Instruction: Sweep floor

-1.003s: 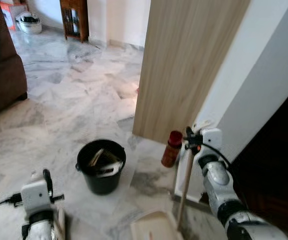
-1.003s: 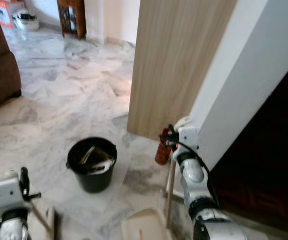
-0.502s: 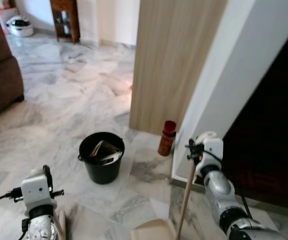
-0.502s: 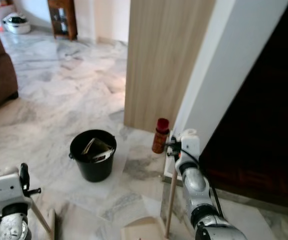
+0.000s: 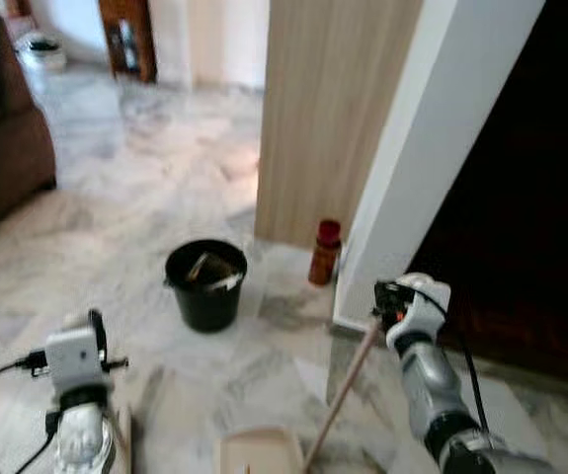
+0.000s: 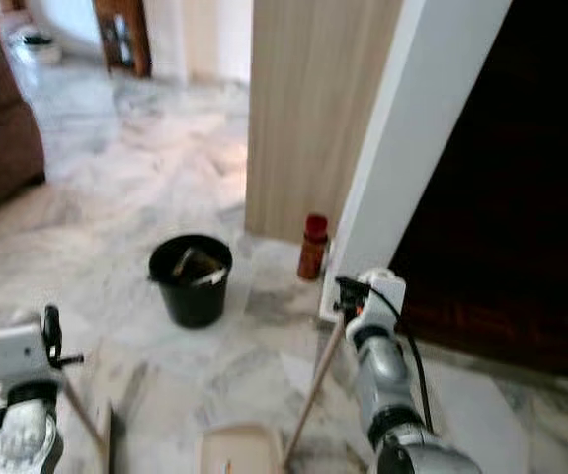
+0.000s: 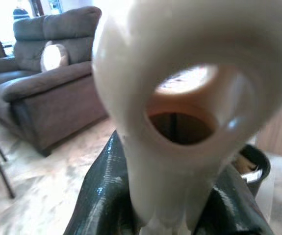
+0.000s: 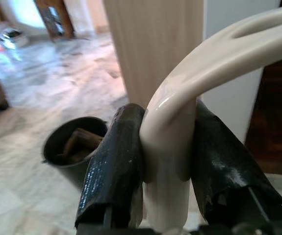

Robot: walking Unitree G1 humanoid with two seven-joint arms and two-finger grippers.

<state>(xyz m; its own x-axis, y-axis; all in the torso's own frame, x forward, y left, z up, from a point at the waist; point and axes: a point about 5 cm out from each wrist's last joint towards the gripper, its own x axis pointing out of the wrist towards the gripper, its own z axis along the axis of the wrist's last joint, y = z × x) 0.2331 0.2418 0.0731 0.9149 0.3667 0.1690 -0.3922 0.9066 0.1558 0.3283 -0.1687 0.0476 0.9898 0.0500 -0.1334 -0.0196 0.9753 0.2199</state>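
R gripper (image 8: 165, 181) clamped on cream plastic dustpan handle (image 8: 180, 117), L gripper (image 7: 172, 196) on cream broom handle (image 7: 180, 98) — backed off from black round bucket (image 5: 205, 283); sweeping not yet begun.

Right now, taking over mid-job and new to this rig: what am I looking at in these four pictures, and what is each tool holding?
The top two pictures come from the robot's head, looking down at a marble floor. The two silver arms are its own. The right tool grips the cream top of a wooden dustpan handle; the dustpan sits on the floor between the arms. The left tool grips a cream loop handle, probably the broom's. The other two pictures are taken from each wrist, looking along the black fingers. Ahead stand a black bucket with scraps in it, a red can by the white wall, and a brown sofa on the left.
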